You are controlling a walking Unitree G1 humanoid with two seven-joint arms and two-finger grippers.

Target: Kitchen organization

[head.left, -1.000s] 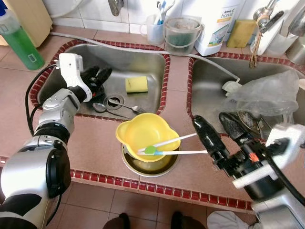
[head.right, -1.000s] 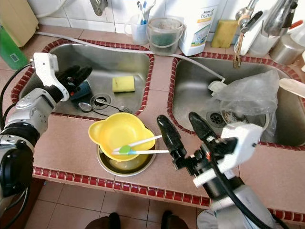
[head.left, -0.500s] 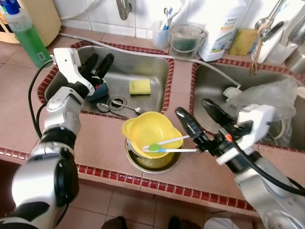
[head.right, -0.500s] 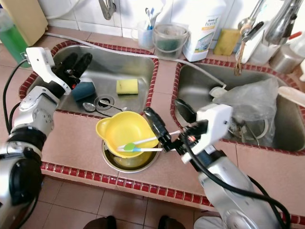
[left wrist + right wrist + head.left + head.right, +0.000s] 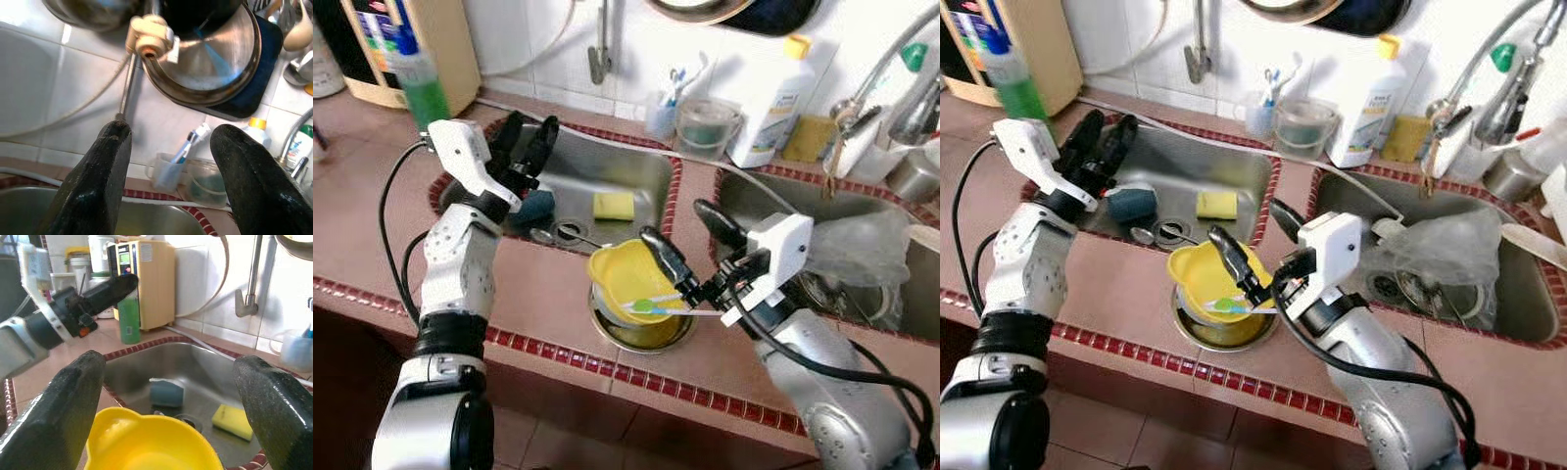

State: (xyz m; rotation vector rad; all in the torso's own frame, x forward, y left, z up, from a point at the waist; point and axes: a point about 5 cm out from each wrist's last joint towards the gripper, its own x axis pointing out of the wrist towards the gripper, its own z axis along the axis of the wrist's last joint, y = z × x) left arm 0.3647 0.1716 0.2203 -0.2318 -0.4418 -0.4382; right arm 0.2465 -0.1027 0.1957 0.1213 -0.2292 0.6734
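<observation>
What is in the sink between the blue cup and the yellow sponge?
In the right eye view, bare steel sink floor lies between the blue cup and the yellow sponge. The round drain sits just in front of that gap, with a spoon beside it.

1. I stand at a home kitchen counter [image 5: 538, 294] of pinkish tile holding a double steel sink [image 5: 636, 176].
2. Along its back edge: detergent [image 5: 771, 98], toothbrush cup [image 5: 661, 116], green soap [image 5: 421, 83].
3. Pans [image 5: 210, 54] hang on the tiled wall [image 5: 44, 73].
</observation>
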